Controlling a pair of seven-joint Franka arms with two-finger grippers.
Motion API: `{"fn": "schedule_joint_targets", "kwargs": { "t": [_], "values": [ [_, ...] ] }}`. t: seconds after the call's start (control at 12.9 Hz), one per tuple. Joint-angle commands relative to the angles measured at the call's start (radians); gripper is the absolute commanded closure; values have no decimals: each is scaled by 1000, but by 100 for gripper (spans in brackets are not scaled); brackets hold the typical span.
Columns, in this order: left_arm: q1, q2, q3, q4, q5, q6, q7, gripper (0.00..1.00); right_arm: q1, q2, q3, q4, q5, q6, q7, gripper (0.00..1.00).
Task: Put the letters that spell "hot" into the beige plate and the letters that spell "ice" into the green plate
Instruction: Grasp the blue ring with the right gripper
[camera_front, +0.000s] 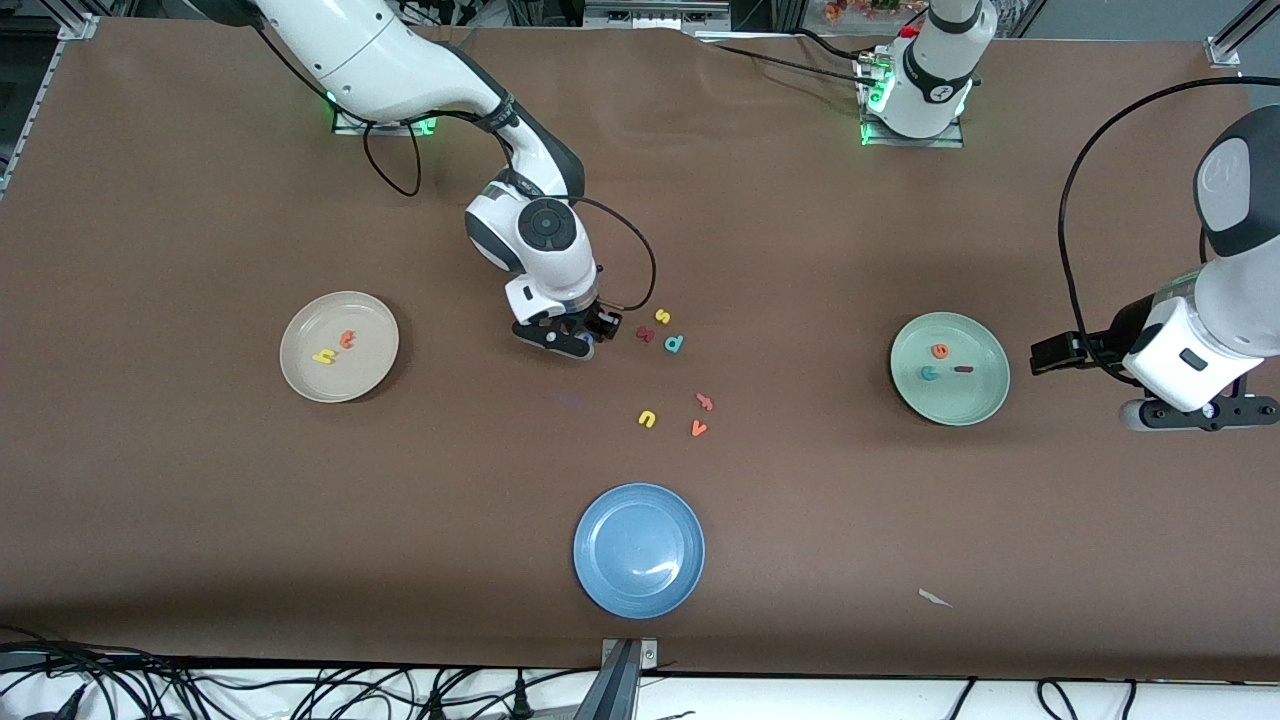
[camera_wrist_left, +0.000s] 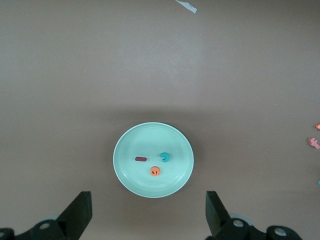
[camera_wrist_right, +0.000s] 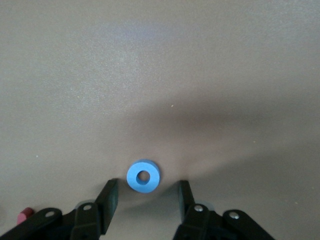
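Brown matte table (camera_front: 200, 520), smooth, lightly creased near the top of the front view.

Right gripper (camera_front: 583, 340) is low at centre frame, fingers parted and straddling the blue o (camera_wrist_right: 143, 176), a flat foam ring lying on the table. Gaps show on both sides of the ring; no contact visible. In the front view the gripper body hides most of the o.

Beige plate (camera_front: 300, 375), round, shallow, raised rim, sits at centre-left of the frame. It holds the yellow h (camera_front: 323, 356) and the orange t (camera_front: 347, 339), close together but apart.

Green plate (camera_front: 975, 400), same form, pale mint, sits at centre-right. It holds the orange e (camera_front: 939, 350), the teal c (camera_front: 929, 373) and the dark red i (camera_front: 963, 369), a short bar; none touch.

Left gripper (camera_wrist_left: 148, 212) hovers at the right edge of the frame, beside the green plate, waiting, fingers spread wide with nothing between them.

Loose foam letters lie just beside the right gripper: a dark red piece (camera_front: 645, 334), a yellow s (camera_front: 662, 316), a teal p (camera_front: 674, 344). Lower in frame: yellow u (camera_front: 647, 419), orange v (camera_front: 698, 428), a salmon piece (camera_front: 705, 402).

Blue plate (camera_front: 600, 580), glossy, sits at lower centre. A white scrap (camera_front: 934, 598) lies at lower right.
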Motion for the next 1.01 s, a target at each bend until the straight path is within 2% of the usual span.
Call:
{"fn": "schedule_joint_targets", "kwargs": {
  "t": [0.0, 0.23, 0.54, 0.78, 0.93],
  "values": [
    [1, -5, 3, -3, -25, 0, 21, 0, 9, 19, -6, 19, -25, 17, 27, 46],
    [1, -5, 3, -7, -25, -1, 21, 0, 9, 16, -16, 22, -26, 16, 20, 40],
    [-1, -5, 3, -7, -25, 0, 21, 0, 9, 19, -23, 20, -45, 16, 19, 41],
    [1, -5, -3, -7, -25, -1, 21, 0, 11, 23, -23, 17, -51, 17, 19, 48],
    [1, -3, -3, -7, -25, 0, 21, 0, 12, 29, -23, 17, -57, 19, 19, 58]
  ]
}}
